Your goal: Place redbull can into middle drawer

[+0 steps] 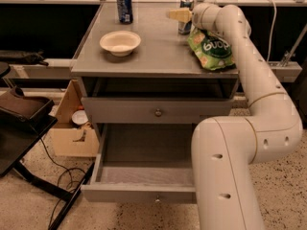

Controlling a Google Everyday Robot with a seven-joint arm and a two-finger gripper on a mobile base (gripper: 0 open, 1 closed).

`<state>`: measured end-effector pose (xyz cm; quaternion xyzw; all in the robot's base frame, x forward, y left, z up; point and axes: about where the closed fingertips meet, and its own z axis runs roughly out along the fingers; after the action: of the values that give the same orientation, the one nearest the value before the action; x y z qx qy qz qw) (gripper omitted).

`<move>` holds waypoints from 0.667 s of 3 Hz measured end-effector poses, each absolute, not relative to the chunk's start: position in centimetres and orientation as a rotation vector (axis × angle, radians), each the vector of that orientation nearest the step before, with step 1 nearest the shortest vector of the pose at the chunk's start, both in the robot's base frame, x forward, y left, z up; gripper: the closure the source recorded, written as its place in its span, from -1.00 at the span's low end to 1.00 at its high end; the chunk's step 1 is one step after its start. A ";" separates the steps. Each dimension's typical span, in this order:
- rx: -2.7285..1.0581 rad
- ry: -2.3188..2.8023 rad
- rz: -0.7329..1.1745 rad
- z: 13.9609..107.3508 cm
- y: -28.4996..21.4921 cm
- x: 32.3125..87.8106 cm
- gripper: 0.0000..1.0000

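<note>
Grey worktop (pixel 158 61), rear right corner: the hand (pixel 179 15) is placed at the redbull can (pixel 184 28), which stands upright on the worktop beside a green bag (pixel 213 49) (whether the hand is clamped or apart cannot be told). Farther left are a bowl (pixel 120 42) and a wider blue can (pixel 124 7). Below, the middle drawer (pixel 139 193) is pulled open. Lifting, carrying and release are judged outstanding.
</note>
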<state>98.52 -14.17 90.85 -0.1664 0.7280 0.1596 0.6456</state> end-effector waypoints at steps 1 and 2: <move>-0.379 1.657 0.363 90.9 -14.2 98.5 -0.48; -0.379 1.657 0.363 90.9 -14.2 98.5 -0.04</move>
<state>98.52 -14.16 90.85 -0.1664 0.7280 0.1596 0.6456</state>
